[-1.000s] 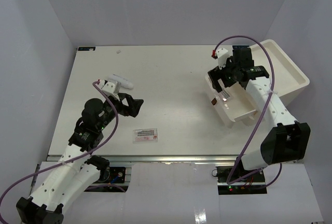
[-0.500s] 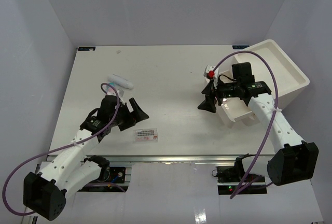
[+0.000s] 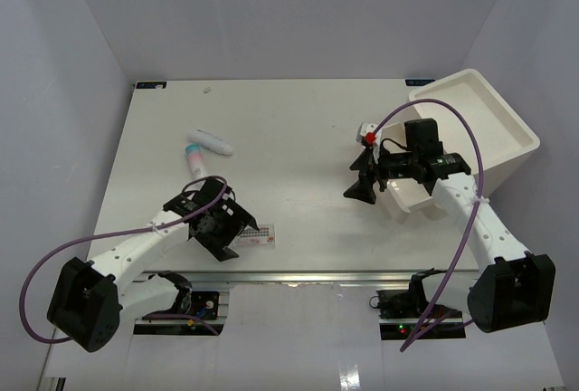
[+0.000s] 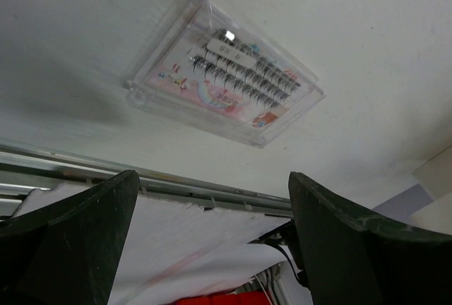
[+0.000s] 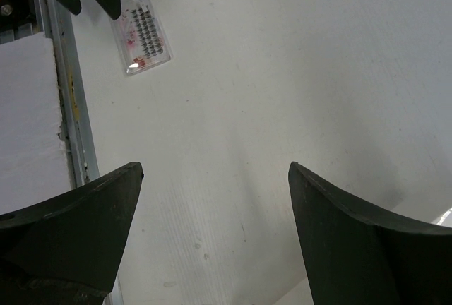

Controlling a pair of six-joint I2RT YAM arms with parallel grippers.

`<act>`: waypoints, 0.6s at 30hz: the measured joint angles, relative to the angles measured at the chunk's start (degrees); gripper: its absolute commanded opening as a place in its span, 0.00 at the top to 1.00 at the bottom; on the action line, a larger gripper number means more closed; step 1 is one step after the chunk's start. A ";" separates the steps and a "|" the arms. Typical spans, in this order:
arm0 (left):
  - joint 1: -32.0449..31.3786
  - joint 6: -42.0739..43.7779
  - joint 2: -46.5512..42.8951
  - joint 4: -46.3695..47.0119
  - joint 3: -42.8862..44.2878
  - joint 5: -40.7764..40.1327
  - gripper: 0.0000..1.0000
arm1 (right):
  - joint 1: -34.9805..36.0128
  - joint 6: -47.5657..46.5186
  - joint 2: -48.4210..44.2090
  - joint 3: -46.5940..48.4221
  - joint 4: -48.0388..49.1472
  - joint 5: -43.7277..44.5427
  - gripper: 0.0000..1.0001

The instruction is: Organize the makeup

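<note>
We see the left gripper point(image 4: 212, 176) spread wide over the clear lash packet point(image 4: 226, 82) by the table's point(image 3: 298, 128) near edge. The right gripper point(image 5: 215, 167), also wide and holding nothing, hovers beside the small white tray point(image 3: 412, 201), whose contents we cannot make out.

No legible text or numbers anywhere, only unreadable pink print inside the clear packet point(image 4: 224, 82).
</note>
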 measured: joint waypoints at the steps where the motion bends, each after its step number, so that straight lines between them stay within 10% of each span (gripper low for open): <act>1: -1.11 -1.49 0.29 -0.25 0.05 -0.15 0.02 | -0.05 0.00 -0.40 -0.20 0.38 -0.03 0.10; 18: -2.24 -7.08 16.01 2.99 4.14 -5.62 0.02 | -0.68 -0.22 -3.97 -2.41 1.39 -0.73 0.10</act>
